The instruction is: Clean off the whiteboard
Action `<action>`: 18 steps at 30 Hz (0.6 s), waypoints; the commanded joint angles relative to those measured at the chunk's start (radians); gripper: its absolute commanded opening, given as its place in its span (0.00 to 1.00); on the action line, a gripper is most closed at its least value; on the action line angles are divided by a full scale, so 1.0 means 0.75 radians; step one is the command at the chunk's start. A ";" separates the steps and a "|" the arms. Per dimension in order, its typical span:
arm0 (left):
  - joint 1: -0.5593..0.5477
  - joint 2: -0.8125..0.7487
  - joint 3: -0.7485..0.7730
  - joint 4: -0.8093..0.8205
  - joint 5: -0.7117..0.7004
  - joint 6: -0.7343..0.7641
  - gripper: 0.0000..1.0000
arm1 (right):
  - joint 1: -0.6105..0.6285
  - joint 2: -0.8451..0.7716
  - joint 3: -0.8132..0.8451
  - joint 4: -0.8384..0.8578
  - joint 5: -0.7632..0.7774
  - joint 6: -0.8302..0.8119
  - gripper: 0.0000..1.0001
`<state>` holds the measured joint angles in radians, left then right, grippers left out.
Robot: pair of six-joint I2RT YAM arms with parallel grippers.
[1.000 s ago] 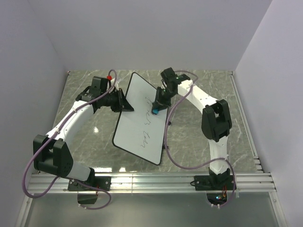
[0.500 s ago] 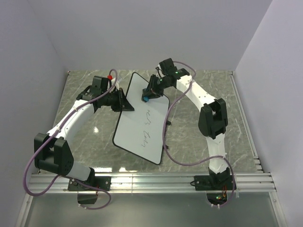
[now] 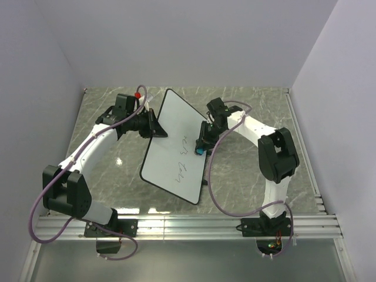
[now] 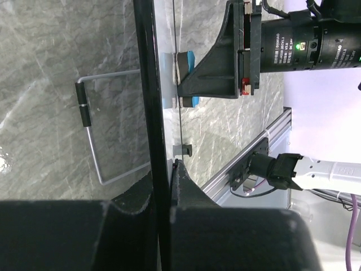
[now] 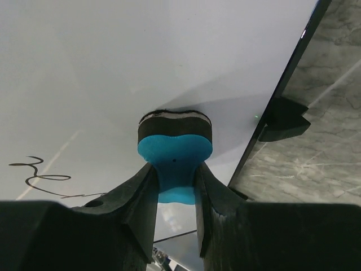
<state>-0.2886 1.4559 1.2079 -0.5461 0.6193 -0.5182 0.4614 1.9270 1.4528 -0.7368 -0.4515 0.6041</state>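
**Eraser on the board, near its right rim**

From above, the whiteboard [image 3: 173, 138] lies slanted across the middle of the marble tabletop [image 3: 126, 176], one short end towards the back wall and the other towards my bases. My left fingers [image 3: 154, 127] are closed on its left long edge, about halfway along. My right fingers [image 3: 201, 144] grip the blue eraser [image 3: 199, 151] and hold it at the right long edge, about halfway along. Dark handwriting [image 3: 179, 161] sits from mid-board down into the near half. Marble shows on both sides of the board, more of it on the right, and walls close in the left, back and right.

My left wrist camera sees the board edge-on: the black rim [image 4: 149, 84] runs straight into my left fingers [image 4: 181, 183], which are clamped on it. Only here does a wire stand [image 4: 93, 132] show on the back of the board. On the face side, the eraser [image 4: 184, 79] touches the board with the right gripper body behind it.

My right wrist camera shows the contact up close. My right fingers [image 5: 141, 195] pinch the eraser's blue grip [image 5: 175, 152], and its black pad is flat against the white face [image 5: 113, 68]. A stroke of writing [image 5: 39, 172] lies to the left. The rim and a black foot [image 5: 285, 121] are just to the right, with marble beyond.
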 commanded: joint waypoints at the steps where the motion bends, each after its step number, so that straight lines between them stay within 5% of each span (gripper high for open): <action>1: -0.153 0.059 -0.021 0.086 -0.006 0.347 0.00 | 0.131 -0.005 0.069 0.085 0.001 0.035 0.00; 11: -0.153 0.026 -0.075 0.137 0.033 0.313 0.00 | 0.266 0.036 0.474 0.158 -0.053 0.219 0.00; 18: -0.153 0.026 -0.068 0.129 0.019 0.319 0.00 | 0.264 -0.023 0.207 0.166 0.060 0.150 0.00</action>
<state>-0.2985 1.4578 1.1904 -0.5007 0.6380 -0.5102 0.6361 1.9049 1.7199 -0.6518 -0.4606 0.7288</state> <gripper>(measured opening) 0.083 0.339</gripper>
